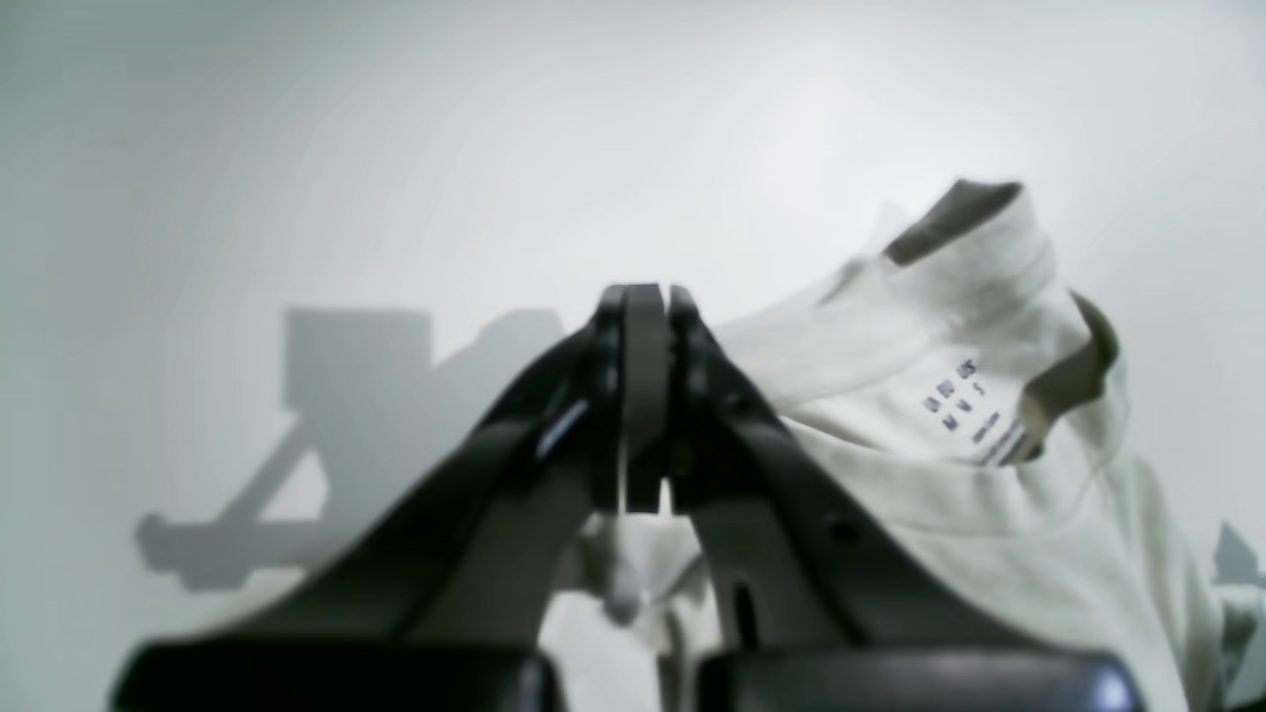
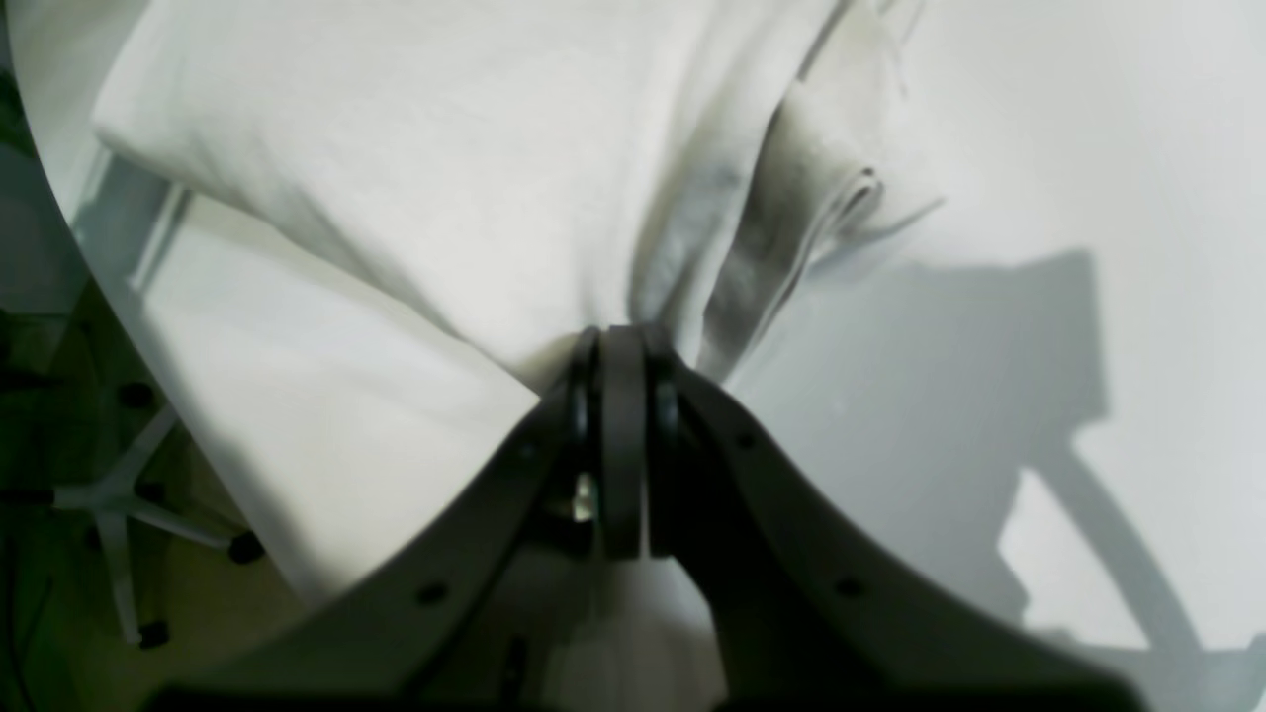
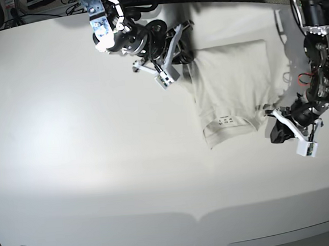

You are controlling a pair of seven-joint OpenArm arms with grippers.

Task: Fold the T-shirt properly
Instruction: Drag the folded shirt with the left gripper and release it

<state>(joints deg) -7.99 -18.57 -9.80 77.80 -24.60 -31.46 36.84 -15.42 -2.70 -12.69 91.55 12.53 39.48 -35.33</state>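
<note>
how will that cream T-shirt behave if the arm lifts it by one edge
Probably floppy: the T-shirt already bunches into deep folds below the right end effector. Likely light for its size, since the thin fabric lies nearly flat on the table. It should drape and drag rather than hold shape; the collar stands loosely.

Cream T-shirt [image 3: 233, 89] on a white table [image 3: 88, 163]; black grippers.

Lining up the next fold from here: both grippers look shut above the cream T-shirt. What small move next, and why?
Probably lift both arms slightly together. The right gripper is shut and empty above bunched fabric of the wrinkled cream cotton T-shirt near the white table edge; the left gripper is shut at the opposite side, by the neck label. Raising evenly should give room to open for a new grip.
</note>
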